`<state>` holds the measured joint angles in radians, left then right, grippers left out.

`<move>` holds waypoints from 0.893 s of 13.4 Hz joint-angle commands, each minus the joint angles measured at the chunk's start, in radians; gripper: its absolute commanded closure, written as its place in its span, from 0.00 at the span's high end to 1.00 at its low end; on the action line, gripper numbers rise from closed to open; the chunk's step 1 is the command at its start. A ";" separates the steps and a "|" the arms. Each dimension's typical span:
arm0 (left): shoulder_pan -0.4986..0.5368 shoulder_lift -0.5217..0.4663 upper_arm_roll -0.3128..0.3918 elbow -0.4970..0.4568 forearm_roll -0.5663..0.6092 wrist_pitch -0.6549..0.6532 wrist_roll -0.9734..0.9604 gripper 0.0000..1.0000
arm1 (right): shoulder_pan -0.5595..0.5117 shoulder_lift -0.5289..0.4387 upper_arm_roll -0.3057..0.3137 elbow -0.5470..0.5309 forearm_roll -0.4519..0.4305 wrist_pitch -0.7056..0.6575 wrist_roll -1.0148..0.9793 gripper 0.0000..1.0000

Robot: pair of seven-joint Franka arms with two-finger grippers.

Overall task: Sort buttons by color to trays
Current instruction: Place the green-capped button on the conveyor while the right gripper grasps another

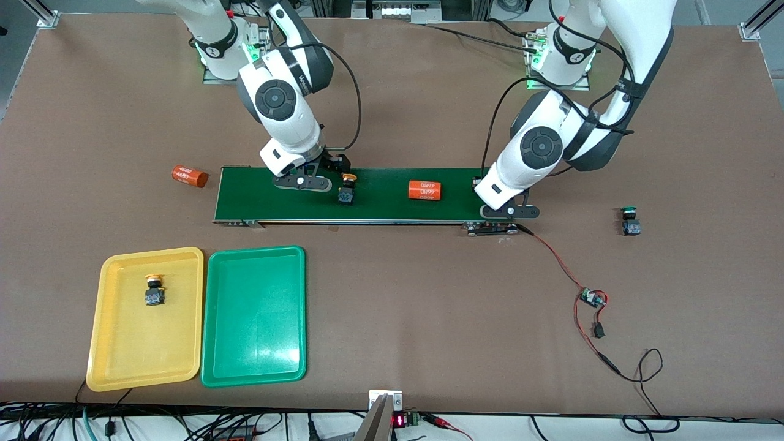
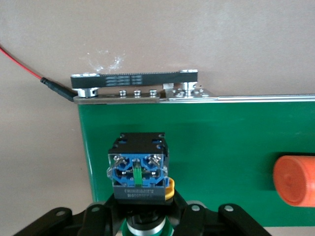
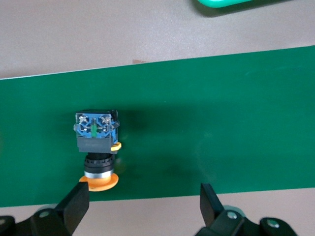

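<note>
Yellow buttons visible: two; left hand grips a green button; right hand open.

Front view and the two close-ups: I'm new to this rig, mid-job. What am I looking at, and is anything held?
The front view looks down across the table at two robot arms, each ending in a two-finger gripper. The close-ups come from cameras on their wrists. The left gripper, over one end of the green conveyor belt, is shut on a held green-capped button. The right gripper hangs open over a yellow-capped belt button. An orange cylinder lies on the belt, another cylinder on the table beside it. Nearer the camera sit the yellow tray, holding one tray button, and the green tray. A loose green button stands toward the left arm's end.
</note>
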<state>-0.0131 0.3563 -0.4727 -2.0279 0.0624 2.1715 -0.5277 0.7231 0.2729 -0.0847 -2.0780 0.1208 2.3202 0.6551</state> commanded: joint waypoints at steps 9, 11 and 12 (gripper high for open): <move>-0.005 0.035 -0.001 -0.008 -0.023 -0.002 0.020 1.00 | 0.006 0.095 -0.015 0.035 -0.013 0.106 0.024 1.00; -0.001 -0.014 -0.001 -0.003 -0.023 -0.005 0.028 1.00 | 0.007 0.129 -0.015 0.035 -0.013 0.142 0.024 0.97; 0.001 -0.040 0.000 0.006 -0.021 -0.010 0.022 1.00 | 0.007 0.137 -0.015 0.035 -0.015 0.145 0.024 0.96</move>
<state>-0.0153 0.3917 -0.4741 -2.0230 0.0624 2.1783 -0.5247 0.7245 0.3768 -0.1002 -2.0645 0.1208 2.4487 0.6584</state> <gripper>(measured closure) 0.335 0.026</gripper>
